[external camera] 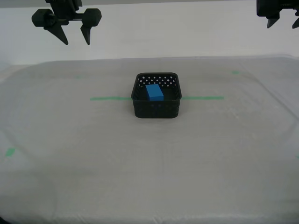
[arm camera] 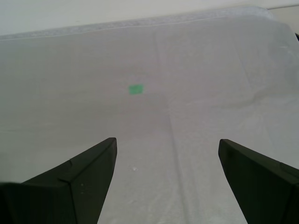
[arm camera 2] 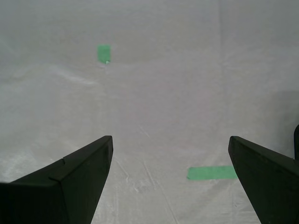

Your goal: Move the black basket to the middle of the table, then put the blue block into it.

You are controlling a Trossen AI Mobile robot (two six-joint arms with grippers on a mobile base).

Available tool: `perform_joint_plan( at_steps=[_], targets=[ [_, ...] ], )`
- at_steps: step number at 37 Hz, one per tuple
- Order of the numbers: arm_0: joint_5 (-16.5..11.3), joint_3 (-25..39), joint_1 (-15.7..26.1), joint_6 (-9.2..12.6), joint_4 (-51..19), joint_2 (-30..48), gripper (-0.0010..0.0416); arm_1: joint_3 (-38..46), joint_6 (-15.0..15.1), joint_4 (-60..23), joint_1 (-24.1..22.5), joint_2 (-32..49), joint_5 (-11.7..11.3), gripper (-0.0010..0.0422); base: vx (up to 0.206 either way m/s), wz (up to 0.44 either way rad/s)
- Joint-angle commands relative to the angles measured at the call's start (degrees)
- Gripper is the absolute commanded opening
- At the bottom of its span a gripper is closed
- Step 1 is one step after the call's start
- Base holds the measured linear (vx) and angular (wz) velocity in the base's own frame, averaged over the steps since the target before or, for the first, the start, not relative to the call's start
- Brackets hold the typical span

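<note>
1. Two hands hang above the tabletop (external camera: 149, 177), both clear of it. In the exterior view one hand (external camera: 76, 42) sits at the upper left of the frame with its jaws spread and empty. Another hand (external camera: 280, 14) is cut off by the upper right corner.
2. The wrist views do not show which of these is which.
3. My first hand (arm camera: 168, 144) is open and holds nothing. Below it lie bare cloth, one green bit (arm camera: 136, 88) and the tabletop's far edge.
4. My second hand (arm camera 2: 170, 142) is likewise open and empty. It hangs over cloth with a green patch (arm camera 2: 103, 53) and a green strip (arm camera 2: 212, 172).
5. The black basket (external camera: 156, 109) stands upright at the centre of the exterior view, astride the green tape line (external camera: 110, 98). Open cloth surrounds it on every side, out to the rounded edges.
6. The blue block (external camera: 153, 92) lies inside the basket, on its floor.
7. Basket and block are well apart from both hands; the block appears in neither wrist view, the basket only as a dark edge at the right of the second.
</note>
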Motion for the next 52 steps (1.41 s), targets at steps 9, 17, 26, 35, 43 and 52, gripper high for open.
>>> perform_joint_plan(
  at_steps=[9, 17, 26, 35, 43, 52],
  targets=[
    [-0.2, 0.0, 0.0, 0.1, 0.0, 0.0, 0.0338, 0.0, 0.5, 2.1, 0.2, -0.1, 0.0, 0.0339, 0.0, 0.0],
    [-0.2, 0.0, 0.1, 0.3, 0.3, 0.0, 0.0353, 0.0, 0.9, 2.1, 0.3, -0.1, 0.0, 0.0338, 0.0, 0.0],
    [-0.2, 0.0, 0.1, 0.6, 2.4, 0.0, 0.0353, 0.0, 0.9, 2.1, 0.3, -0.1, 0.0, 0.0338, 0.0, 0.0],
    [-0.2, 0.0, 0.1, 0.8, 3.2, 0.0, 0.0364, 0.0, 0.9, 2.2, 0.3, -0.1, 0.0, 0.0338, 0.0, 0.0],
    [-0.2, 0.0, 0.1, 0.8, 3.2, 0.0, 0.0403, 0.0, 0.9, 2.2, 0.3, -0.1, 0.0, 0.0338, 0.0, 0.0],
    [-0.2, 0.0, 0.0, 0.8, 3.2, 0.0, 0.0394, 0.0, -1.0, 2.3, 0.3, -0.1, 0.0, 0.0338, 0.0, 0.0]
  ],
)
